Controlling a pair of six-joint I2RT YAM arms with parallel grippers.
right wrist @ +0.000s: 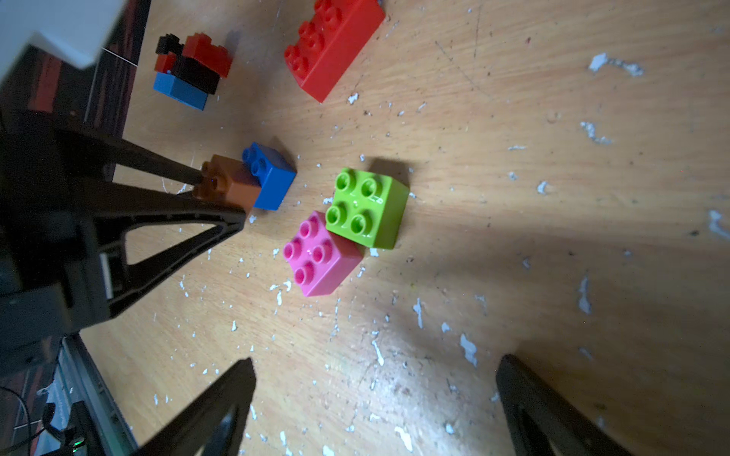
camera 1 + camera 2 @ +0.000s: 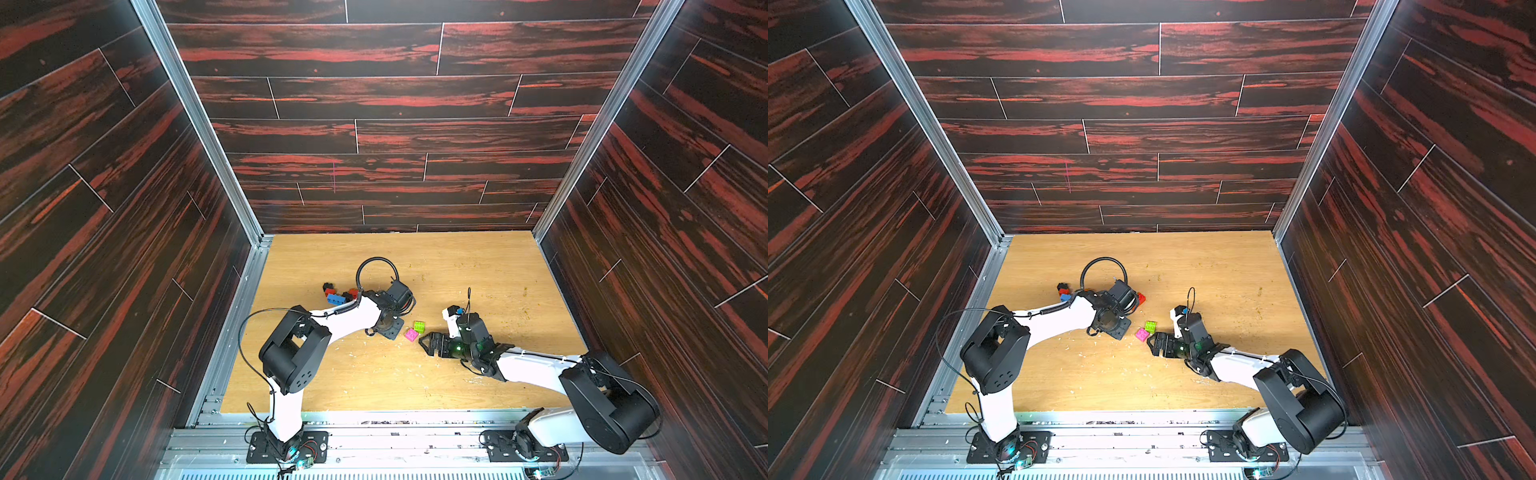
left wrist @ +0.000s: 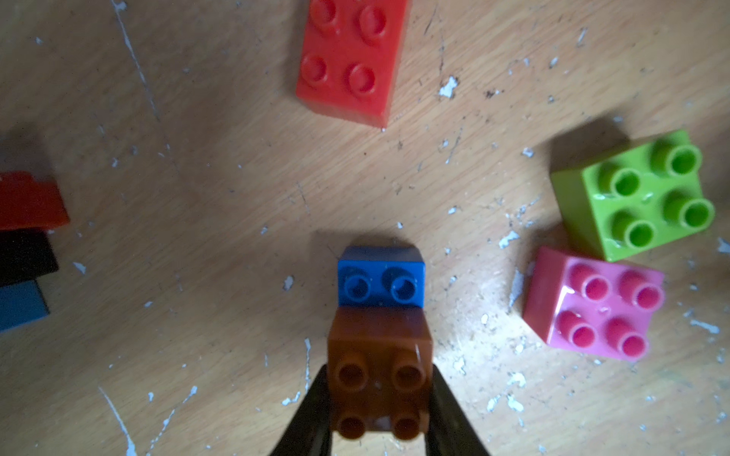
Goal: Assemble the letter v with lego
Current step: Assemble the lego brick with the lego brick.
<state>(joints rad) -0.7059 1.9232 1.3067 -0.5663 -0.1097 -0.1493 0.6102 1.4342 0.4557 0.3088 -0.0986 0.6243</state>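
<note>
Lego orange square studded brick [image 3: 377, 335], pinched by the left gripper [image 3: 379, 371], sits half-lapped on a blue square brick [image 3: 381, 282], hidden beneath that wrist at lower centre of both top views. Right gripper [image 1: 377, 365] spread, empty, near pink square brick [image 2: 411, 334] and green square brick [image 2: 419, 326]. Judged step: stacking a staggered arm; next needs firm seating, then release

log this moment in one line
left pincer: shut on orange brick, overlapping blue brick | right pincer: open, empty | pink brick touching green brick
</note>
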